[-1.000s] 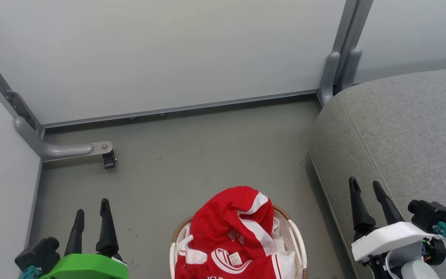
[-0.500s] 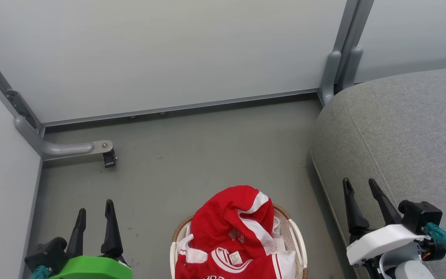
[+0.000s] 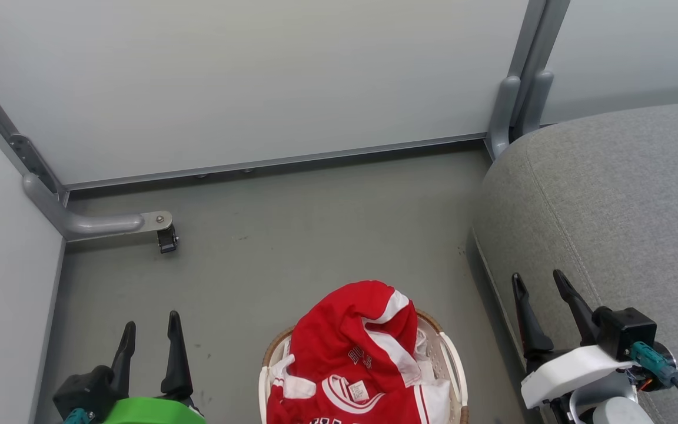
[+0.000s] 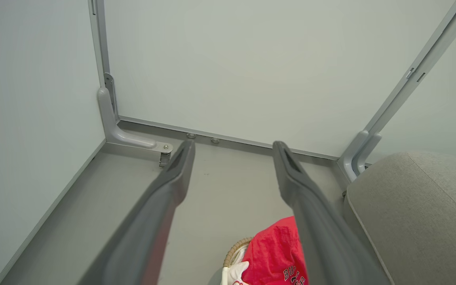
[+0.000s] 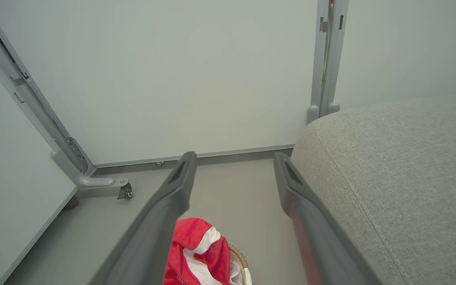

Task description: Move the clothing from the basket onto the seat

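Red jerseys with white stripes (image 3: 354,359) are heaped in the small white basket (image 3: 454,368) at the bottom centre of the head view; a neck label and white lettering face up. The same clothing (image 4: 277,257) (image 5: 196,253) pokes in at the bottom of both wrist views. The grey seat (image 3: 615,206) (image 5: 402,178) (image 4: 418,213) fills the right side. My left gripper (image 3: 152,323) hangs open over the floor, left of the basket. My right gripper (image 3: 538,280) is open at the seat's front edge, right of the basket. Both are empty.
Pale partition panels close off the back and left. A grey metal bracket with a small black caster (image 3: 166,240) juts onto the floor at the left. A grey post (image 3: 515,100) stands in the corner behind the seat. Grey floor (image 3: 315,235) lies beyond the basket.
Both grippers have drawn back toward the bottom of the head view; the right one has also shifted left. The clothing and basket have not moved.
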